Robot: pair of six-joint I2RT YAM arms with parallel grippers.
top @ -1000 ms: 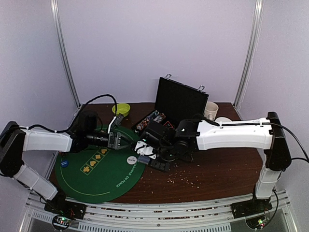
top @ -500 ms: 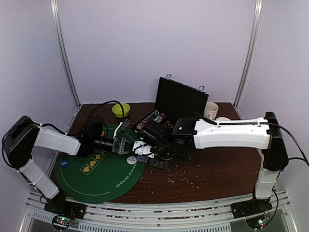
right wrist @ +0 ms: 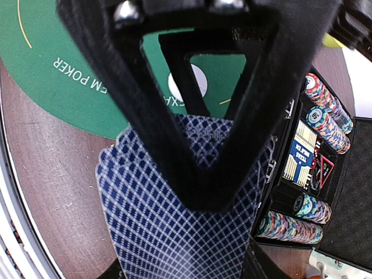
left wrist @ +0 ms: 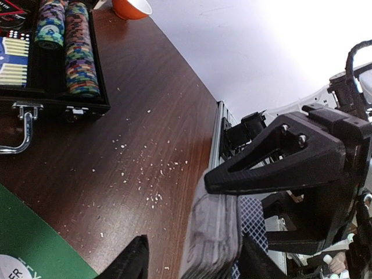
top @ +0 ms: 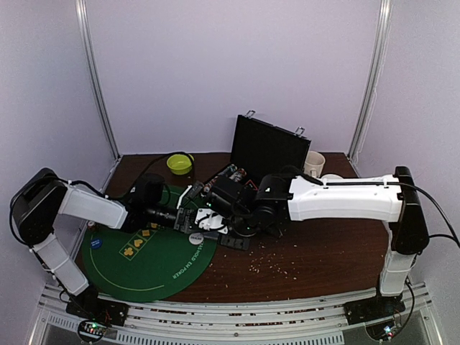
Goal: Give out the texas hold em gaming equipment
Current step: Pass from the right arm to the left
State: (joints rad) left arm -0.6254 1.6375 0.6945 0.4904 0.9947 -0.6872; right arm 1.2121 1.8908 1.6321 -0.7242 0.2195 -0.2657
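My right gripper [top: 210, 219] [right wrist: 200, 200] is shut on a deck of blue-checked playing cards [right wrist: 151, 221], held above the table near the edge of the green poker mat [top: 144, 262]. My left gripper [top: 190, 215] [left wrist: 195, 261] is open, and its two fingertips stand on either side of the deck's edge [left wrist: 216, 232], with a gap on one side. The white dealer disc [top: 195, 238] [right wrist: 192, 81] lies on the mat just below both grippers. Rows of multicoloured poker chips [left wrist: 78, 52] [right wrist: 325, 119] sit in the open black case [top: 262, 147].
A lime-green bowl [top: 180, 163] stands behind the mat, right of its middle. A white mug [top: 313, 164] stands right of the case lid. The case's metal handle [left wrist: 17, 131] faces the mat. White crumbs [top: 269, 262] speckle the brown table.
My left arm has swung right and closed in on the right gripper, so its open fingers now straddle the deck. The right gripper has shifted slightly left with the cards.
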